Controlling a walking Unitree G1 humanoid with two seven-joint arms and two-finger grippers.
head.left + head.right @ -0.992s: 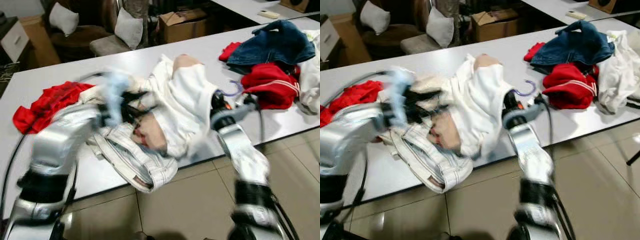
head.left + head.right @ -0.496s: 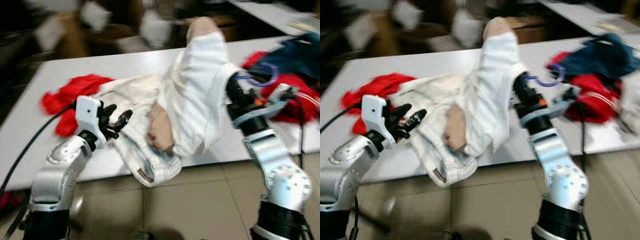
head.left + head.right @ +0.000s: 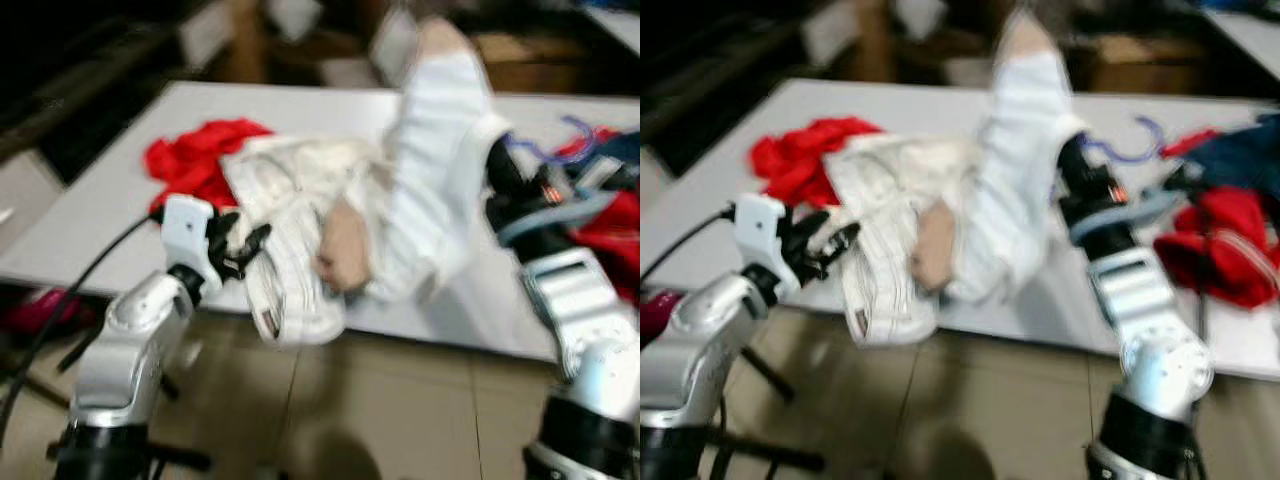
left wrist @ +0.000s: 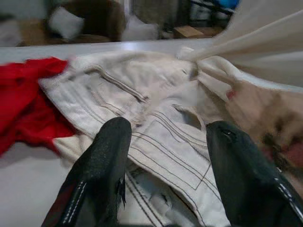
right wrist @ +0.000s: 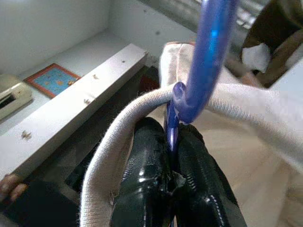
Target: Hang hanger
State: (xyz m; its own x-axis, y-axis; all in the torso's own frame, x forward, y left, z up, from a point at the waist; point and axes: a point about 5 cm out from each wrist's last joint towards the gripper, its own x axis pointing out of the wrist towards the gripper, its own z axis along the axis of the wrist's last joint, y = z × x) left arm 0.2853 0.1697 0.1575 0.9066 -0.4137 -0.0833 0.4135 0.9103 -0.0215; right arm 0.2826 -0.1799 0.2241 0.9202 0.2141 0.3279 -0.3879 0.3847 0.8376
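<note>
Right gripper: jaws pressed together on the thin blue plastic hanger, whose hook curves beyond the fingertips, a white knitted garment draped over it and raised above the grey desk. Left gripper: jaws spread, empty, just before cream stitched denim trousers. Red crumpled cloth beside the trousers.
</note>
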